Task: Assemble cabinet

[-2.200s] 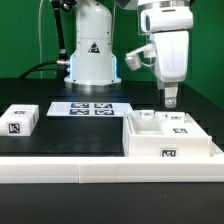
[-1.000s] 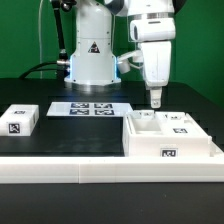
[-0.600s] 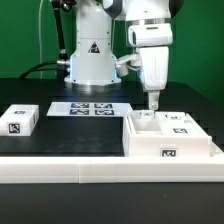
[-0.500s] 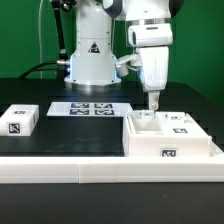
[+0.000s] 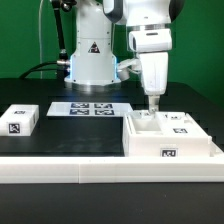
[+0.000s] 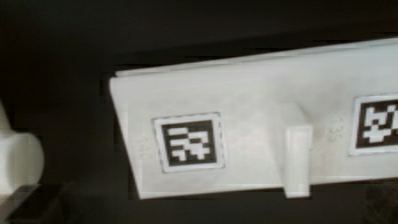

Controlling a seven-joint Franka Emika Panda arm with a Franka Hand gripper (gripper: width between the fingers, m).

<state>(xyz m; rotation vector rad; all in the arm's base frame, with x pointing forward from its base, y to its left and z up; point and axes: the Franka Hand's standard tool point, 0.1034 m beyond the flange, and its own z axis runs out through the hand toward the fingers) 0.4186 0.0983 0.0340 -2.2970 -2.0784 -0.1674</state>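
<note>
Over on the exterior view's right, toward the near side of the black surface [image 5: 80, 136], sits the cabinet [image 5: 150, 146], a white open box with tagged panels lying inside. The gripper [image 5: 153, 107] hangs just above the middle of its far edge, pointing straight down. From this side I cannot tell whether its fingers are parted or closed, and nothing visibly hangs from it. A small tagged block [image 5: 20, 121] lies well apart at the left, the marker board [image 5: 88, 108] lies further back, and a long rail [image 5: 90, 170] runs along the near edge. If the gripper drops slightly off line, I reckon a fingertip could land on the box wall and shove the whole box askew.

From the wrist view, the cabinet [image 6: 249, 95] fills most of the picture. One tag [image 6: 191, 142] shows whole, a second is cut off at the edge, and a thin raised rib [image 6: 299, 160] stands between them. Everything is blurred. A pale shape at the rim may be a finger, but I can't be sure.
</note>
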